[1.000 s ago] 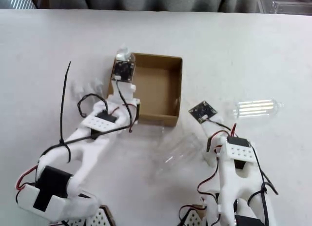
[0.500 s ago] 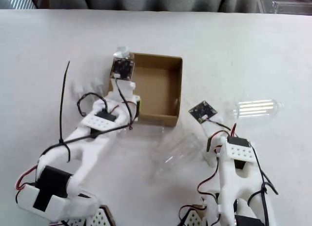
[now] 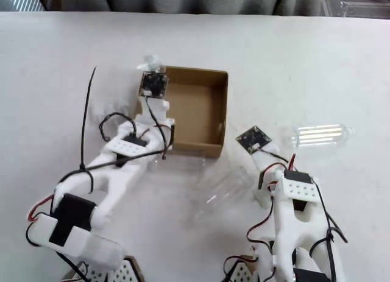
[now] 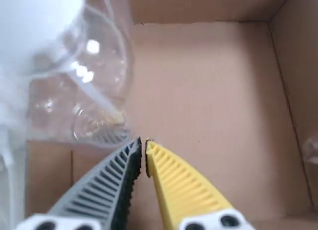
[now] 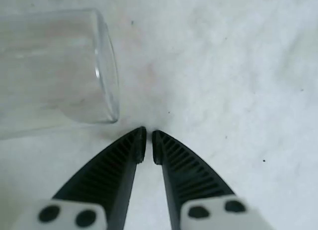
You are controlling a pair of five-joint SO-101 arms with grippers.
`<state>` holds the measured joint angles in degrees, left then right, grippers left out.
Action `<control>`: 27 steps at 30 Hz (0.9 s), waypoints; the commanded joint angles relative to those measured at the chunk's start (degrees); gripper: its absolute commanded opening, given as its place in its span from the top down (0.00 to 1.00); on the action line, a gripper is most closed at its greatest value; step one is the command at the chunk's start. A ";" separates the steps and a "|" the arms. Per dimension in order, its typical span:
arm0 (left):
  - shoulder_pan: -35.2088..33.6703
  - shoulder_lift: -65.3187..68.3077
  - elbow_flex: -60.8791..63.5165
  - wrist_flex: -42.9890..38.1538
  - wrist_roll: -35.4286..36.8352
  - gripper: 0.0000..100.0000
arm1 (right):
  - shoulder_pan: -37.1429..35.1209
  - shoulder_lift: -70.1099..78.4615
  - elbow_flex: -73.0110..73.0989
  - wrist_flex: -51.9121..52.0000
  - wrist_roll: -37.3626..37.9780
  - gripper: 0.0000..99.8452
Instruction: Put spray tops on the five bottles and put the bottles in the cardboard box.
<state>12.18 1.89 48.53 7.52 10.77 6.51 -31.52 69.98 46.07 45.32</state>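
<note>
The open cardboard box (image 3: 210, 90) sits mid-table, and its brown floor (image 4: 213, 115) shows bare in the left wrist view. A clear bottle with a white spray top (image 3: 151, 65) stands at the box's far left corner and appears close beside my left gripper as the bottle (image 4: 79, 91). My left gripper (image 4: 143, 143) is shut with nothing between its fingers, hanging over the box's left side. A second clear bottle (image 3: 222, 184) lies in front of the box. Its base lies just beside my right gripper (image 5: 148, 140), which is shut and low over the table.
A third clear bottle (image 3: 320, 134) lies on its side at the right of the table. The left arm (image 3: 128, 148) stretches along the box's left wall, and the right arm (image 3: 295, 190) stands near the front edge. White tabletop surrounds the box.
The left arm has pushed slightly farther from the front edge, and the bottle at the box corner has shifted with it. Its black cable swung right. The right arm has not moved.
</note>
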 commanded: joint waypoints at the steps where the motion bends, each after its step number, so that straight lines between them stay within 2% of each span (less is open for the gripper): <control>1: 0.04 -0.75 -3.16 -1.23 0.62 0.98 | -0.57 -0.31 -0.09 -1.80 0.53 0.98; 17: 0.04 -2.15 -2.99 -0.53 0.62 0.98 | -0.57 -0.22 -0.09 -2.59 0.53 0.98; 22: 0.04 -7.60 -3.43 7.30 0.18 0.98 | -0.57 -0.22 -0.09 -2.59 0.53 0.98; 27: 0.04 -14.20 -2.99 11.87 0.09 0.98 | -0.57 -0.22 -0.09 -2.59 0.53 0.98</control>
<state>12.18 -7.25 48.53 16.92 10.77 6.51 -31.52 70.07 45.45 45.41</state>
